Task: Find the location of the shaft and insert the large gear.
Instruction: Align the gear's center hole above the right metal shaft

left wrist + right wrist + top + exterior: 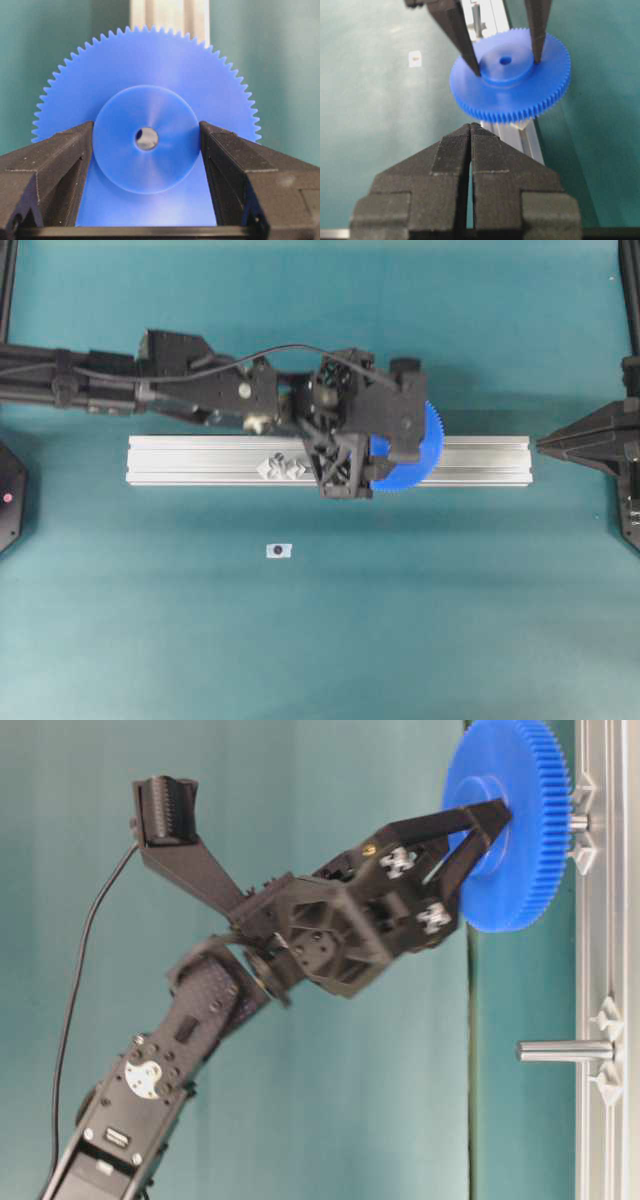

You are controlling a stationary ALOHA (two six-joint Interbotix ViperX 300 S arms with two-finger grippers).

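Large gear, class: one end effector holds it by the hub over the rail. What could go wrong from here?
1. The left end effector pinches the large gear only by its round hub, so the gear may tilt or slip when pressed.
2. The shaft is thin and the gear's centre hole is small. A slight misalignment could jam the gear or bend the shaft.
3. From overhead the gear hides the shaft, so alignment is hard to check there.

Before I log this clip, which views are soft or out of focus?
Right wrist view: the right end effector up close is fairly sharp, as is the large gear. Left wrist view: the rail behind the gear is soft. Table-level view: the forearm shows blur. Overhead view: evenly lit, slightly grainy.
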